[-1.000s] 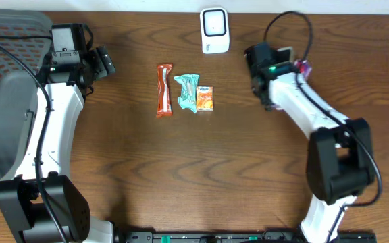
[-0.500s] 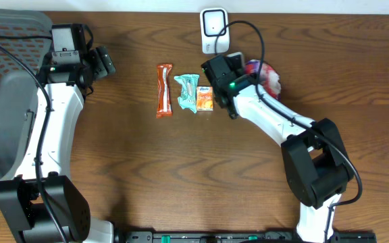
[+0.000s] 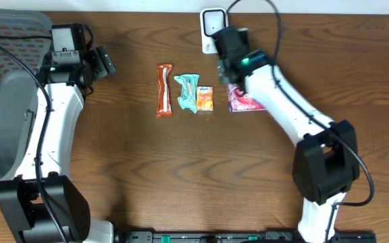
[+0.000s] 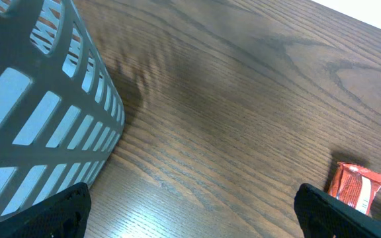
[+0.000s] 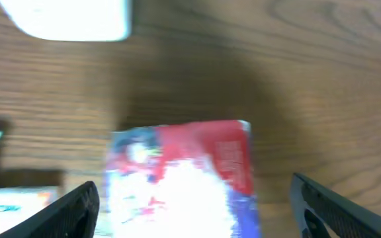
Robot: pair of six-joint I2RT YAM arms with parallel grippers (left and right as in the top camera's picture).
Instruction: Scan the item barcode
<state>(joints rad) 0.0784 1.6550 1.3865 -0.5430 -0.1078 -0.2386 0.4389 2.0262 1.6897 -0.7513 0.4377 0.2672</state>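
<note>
Now the packet (image 3: 247,102) lies flat on the table (image 3: 181,169), near the scanner (image 3: 210,27), on the scanner's robot-facing side and a little to its right. It is a glossy pouch, mostly red and pink with a white patch across the middle and some blue toward the lower corners; the right wrist view is blurred, so no print or barcode can be read. Its edges sit roughly square to the scanner, one edge turned toward it. From above the right arm covers part of the packet and the wrist view cuts off its near end, so its long axis cannot be told. The right gripper (image 5: 204,218) hangs above the packet with its jaws spread wide, each fingertip well outside the packet's sides, holding nothing. An orange box (image 3: 204,98), a teal wrapper (image 3: 188,93) and a red bar (image 3: 164,90) form a row to the scanner's left, also on its robot-facing side, the box being closest to the packet. The left gripper (image 4: 197,215) is well to the scanner's left beside a gray basket (image 4: 38,119), its jaws wide and empty.
</note>
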